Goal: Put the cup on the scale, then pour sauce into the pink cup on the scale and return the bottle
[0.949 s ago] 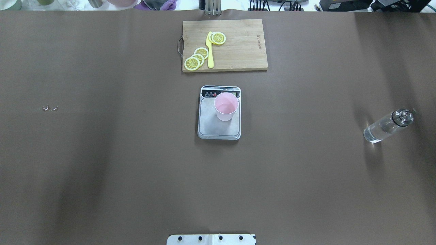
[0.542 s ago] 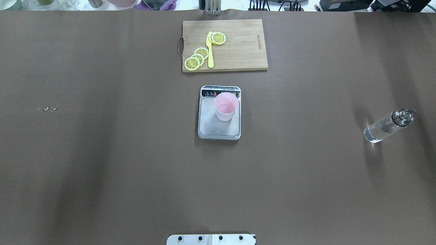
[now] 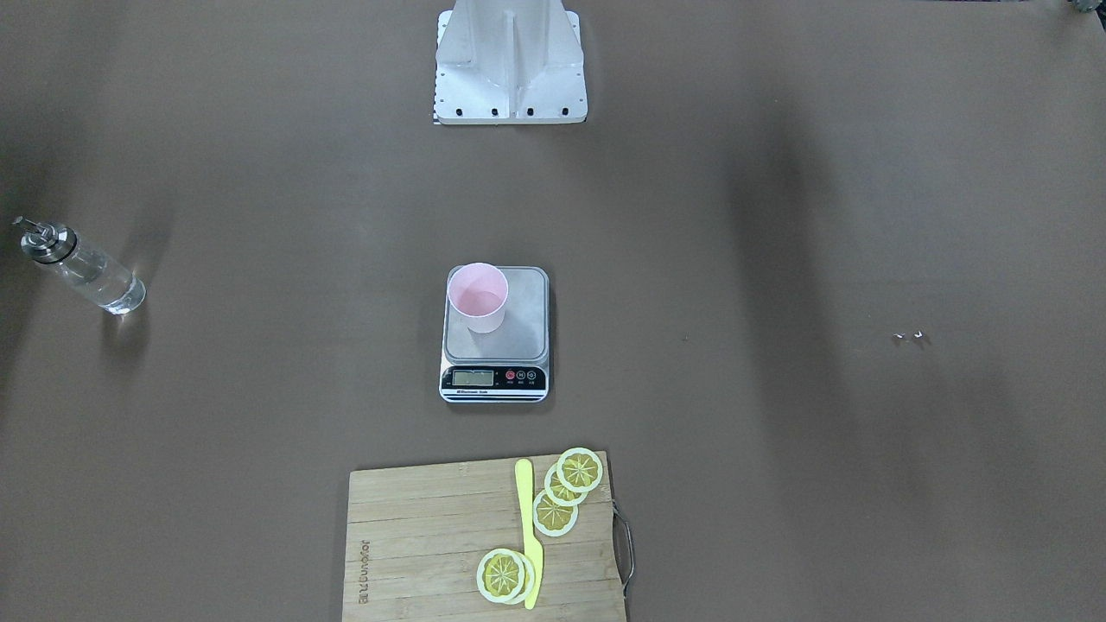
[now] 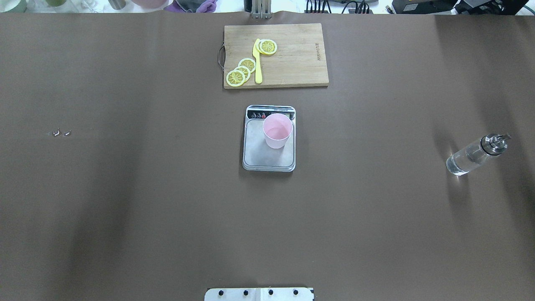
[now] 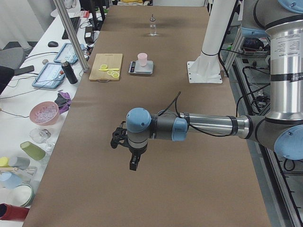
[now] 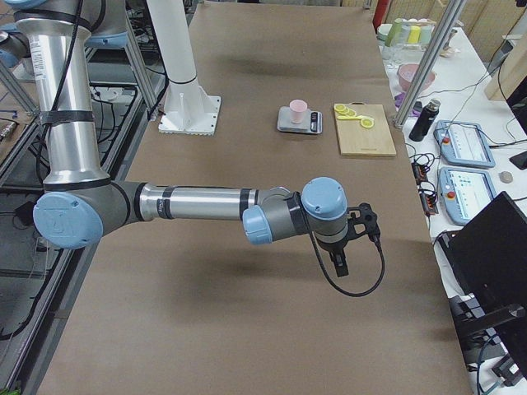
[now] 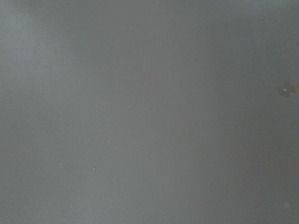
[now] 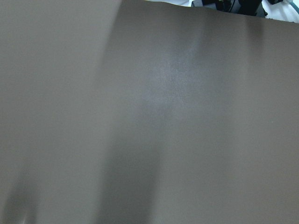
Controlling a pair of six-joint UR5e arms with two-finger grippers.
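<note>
The pale pink cup (image 4: 277,130) stands upright on the scale (image 4: 267,158), toward its display end; it also shows in the front view as the cup (image 3: 477,296) on the scale (image 3: 518,333). Far off on my right side, the clear glass bottle (image 4: 474,154) stands with the colourless sauce (image 3: 99,281) inside and its metal spout on top. My left gripper (image 5: 134,161) hangs over bare table, seen only in the left side view. My right gripper (image 6: 339,259) shows only in the right side view. I cannot tell whether either is open or shut.
A wooden cutting board (image 4: 296,62) with lemon slices (image 4: 241,72) and a yellow knife (image 4: 258,62) lies beyond the scale. The robot's base plate (image 4: 259,294) sits at the near edge. Two small clear drops of liquid lie at the left.
</note>
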